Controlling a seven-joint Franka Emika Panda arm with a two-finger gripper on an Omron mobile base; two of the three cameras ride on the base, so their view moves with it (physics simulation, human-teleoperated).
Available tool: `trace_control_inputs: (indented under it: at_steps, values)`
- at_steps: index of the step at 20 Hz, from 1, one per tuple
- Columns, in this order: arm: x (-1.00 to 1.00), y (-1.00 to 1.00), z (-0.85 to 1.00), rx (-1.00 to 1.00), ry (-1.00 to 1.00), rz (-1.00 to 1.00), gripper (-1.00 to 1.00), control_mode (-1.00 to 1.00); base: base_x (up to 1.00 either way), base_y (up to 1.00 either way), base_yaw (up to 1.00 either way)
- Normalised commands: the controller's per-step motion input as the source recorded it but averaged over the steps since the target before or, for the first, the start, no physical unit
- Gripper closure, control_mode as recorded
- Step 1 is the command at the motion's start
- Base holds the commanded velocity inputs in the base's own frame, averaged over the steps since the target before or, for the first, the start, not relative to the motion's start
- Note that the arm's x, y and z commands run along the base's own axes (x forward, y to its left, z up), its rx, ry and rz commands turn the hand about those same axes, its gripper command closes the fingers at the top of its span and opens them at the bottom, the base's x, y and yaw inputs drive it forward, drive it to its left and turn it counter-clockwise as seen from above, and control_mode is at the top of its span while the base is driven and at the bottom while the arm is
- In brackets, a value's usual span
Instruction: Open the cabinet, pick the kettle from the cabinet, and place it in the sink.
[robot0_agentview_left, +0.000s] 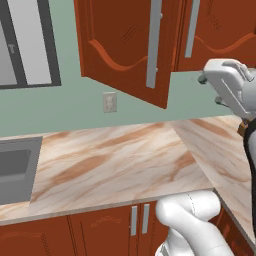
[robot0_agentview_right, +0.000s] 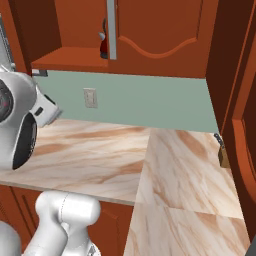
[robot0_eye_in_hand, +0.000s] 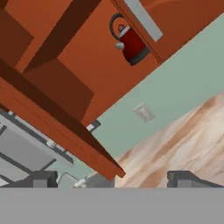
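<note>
Right now your hand (robot0_eye_in_hand: 111, 178) stands wide, its two dark fingertips (robot0_eye_in_hand: 40, 178) set far apart at the bottom of the hand view with nothing between them. From the left base view you see the arm's white wrist raised at the right edge, level with the lower edge of the cabinet (robot0_agentview_left: 125, 45).

Below and ahead of you lies the marbled tan counter (robot0_agentview_left: 115, 165), which turns a corner to the right. Under its front edge you can count two short silver handles (robot0_agentview_left: 139, 220) side by side on the low cabinets. One sink (robot0_agentview_left: 15, 170), dark grey, is sunk into the counter at the far left of the left base view.

Farther back, one pale wall outlet (robot0_agentview_left: 109, 102) sits on the green wall above the counter.

Above that, the cabinet has one door (robot0_agentview_left: 122, 47) swung open towards you, with its long silver bar handle (robot0_agentview_left: 154, 45); a second long handle (robot0_agentview_left: 192, 27) shows on the closed door to the right. One kettle (robot0_eye_in_hand: 131, 43), dark red with a black arched handle, stands inside the open cabinet on its floor, partly behind the bar handle in the right base view.
</note>
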Motion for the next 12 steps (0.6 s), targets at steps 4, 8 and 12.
trace_control_inputs:
  at_steps: [4, 8, 12]
  values:
    - [0.19, -0.26, 0.07, 0.34, 0.25, 0.0, -1.0, -1.0, 0.0, 0.0, 0.0]
    - [0.39, -0.05, 0.02, 0.3, 0.36, 0.0, -1.0, -1.0, 0.0, 0.0, 0.0]
    - [0.4, 0.05, 0.0, 0.31, 0.2, 0.04, -1.0, -1.0, 0.0, 0.0, 0.0]
